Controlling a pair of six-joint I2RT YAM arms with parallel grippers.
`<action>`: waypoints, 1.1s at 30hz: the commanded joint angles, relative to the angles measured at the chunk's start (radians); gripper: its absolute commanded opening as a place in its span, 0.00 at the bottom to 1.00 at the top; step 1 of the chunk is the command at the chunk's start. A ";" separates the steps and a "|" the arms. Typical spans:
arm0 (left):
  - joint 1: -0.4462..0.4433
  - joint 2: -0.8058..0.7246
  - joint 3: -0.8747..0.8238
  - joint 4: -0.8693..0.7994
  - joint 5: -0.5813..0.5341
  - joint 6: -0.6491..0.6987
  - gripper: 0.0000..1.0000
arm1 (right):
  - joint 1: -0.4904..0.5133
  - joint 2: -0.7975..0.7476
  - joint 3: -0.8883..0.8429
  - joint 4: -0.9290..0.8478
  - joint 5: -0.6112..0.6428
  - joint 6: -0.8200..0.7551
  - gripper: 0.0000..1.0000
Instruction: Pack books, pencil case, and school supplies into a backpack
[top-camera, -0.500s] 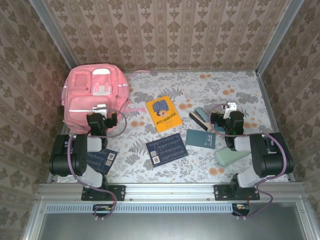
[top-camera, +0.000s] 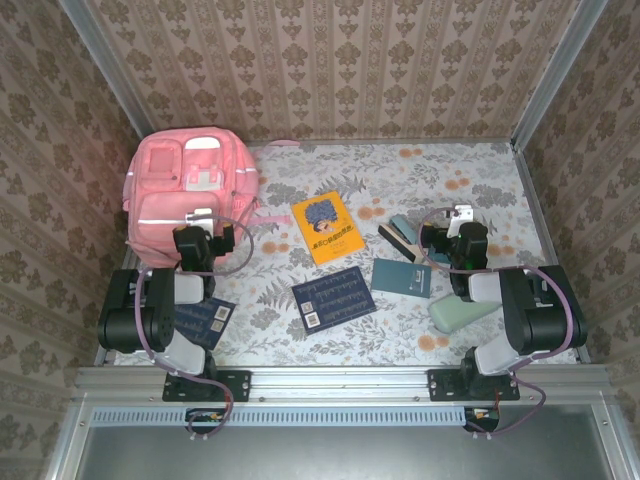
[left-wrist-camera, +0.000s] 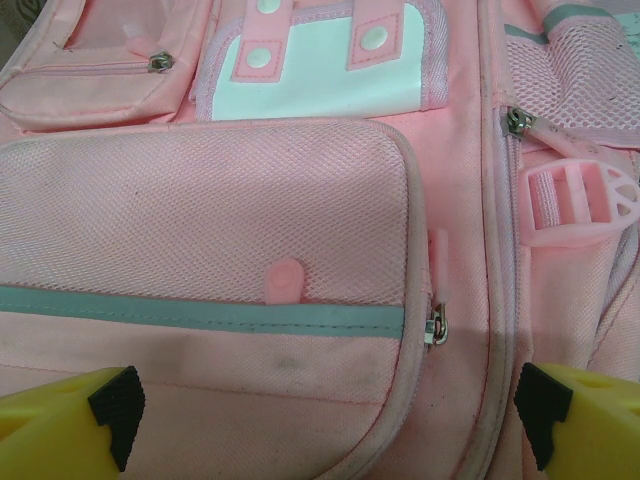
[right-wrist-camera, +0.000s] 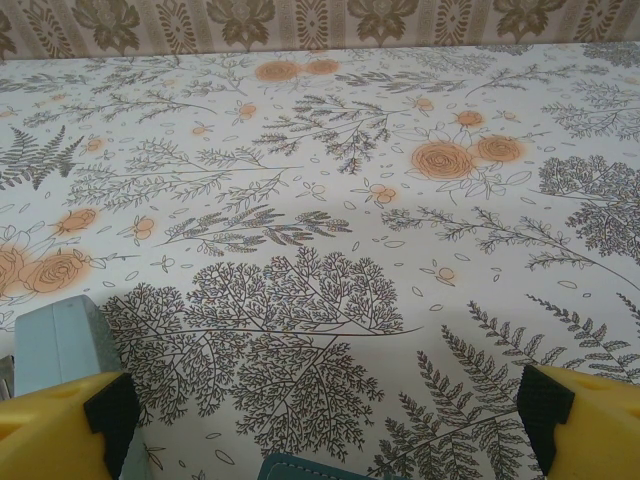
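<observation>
Floral table (top-camera: 300, 175) unchanged since a moment ago: your left gripper (left-wrist-camera: 330, 415), jaws released, faces the big pink fabric backpack (top-camera: 185, 190) at ten o'clock; right gripper (right-wrist-camera: 322, 410) equally released; nothing packed

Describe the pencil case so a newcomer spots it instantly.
On the floral table, look at the near right side. There, partly under the right arm, lies the pencil case. It is a pale mint pouch, lighter than the flat darker teal notebook beside it.

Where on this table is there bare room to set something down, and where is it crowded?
Free: the far strip between backpack and right wall, beyond the yellow book. Crowded: near right, around the notebook and pencil case.
</observation>
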 joint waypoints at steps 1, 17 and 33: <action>-0.001 -0.008 0.002 0.008 0.016 -0.012 1.00 | 0.003 0.001 0.018 0.010 -0.004 0.005 1.00; 0.017 -0.017 0.018 -0.031 0.084 -0.009 1.00 | 0.000 0.003 0.020 0.006 -0.010 0.007 1.00; 0.045 -0.373 0.563 -1.134 -0.023 -0.334 1.00 | -0.008 -0.375 0.289 -0.708 0.175 0.364 1.00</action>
